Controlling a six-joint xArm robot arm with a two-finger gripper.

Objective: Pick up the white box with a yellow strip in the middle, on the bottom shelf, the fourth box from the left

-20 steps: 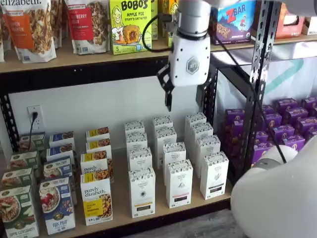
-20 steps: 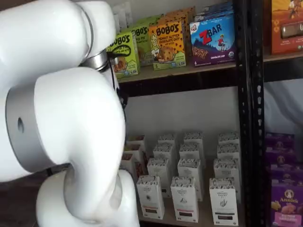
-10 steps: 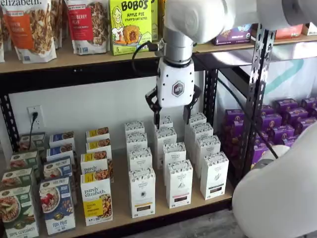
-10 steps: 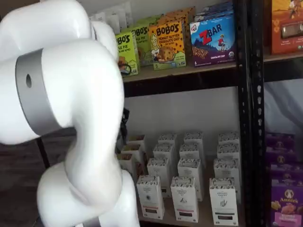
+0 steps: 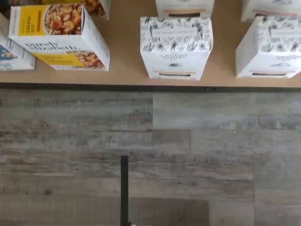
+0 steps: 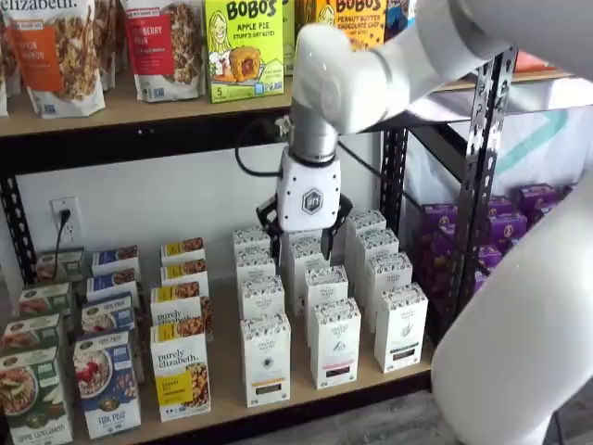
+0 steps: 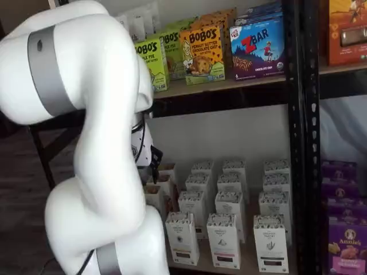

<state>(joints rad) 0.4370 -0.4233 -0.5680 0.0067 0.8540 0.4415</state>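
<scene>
Above the bottom shelf point(image 6: 222, 385), the gripper point(image 6: 304, 243) hangs with jaws spread and empty, while the white box point(image 6: 266, 360) stands untouched at the front edge, everything left to do.

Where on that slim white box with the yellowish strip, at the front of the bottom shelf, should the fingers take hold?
Probably the white box is best gripped near its grey-patterned top, coming straight down from above. It stands upright, tall and narrow, with open gaps toward the purely elizabeth box and the neighbouring white carton, so its two side faces are free.
</scene>
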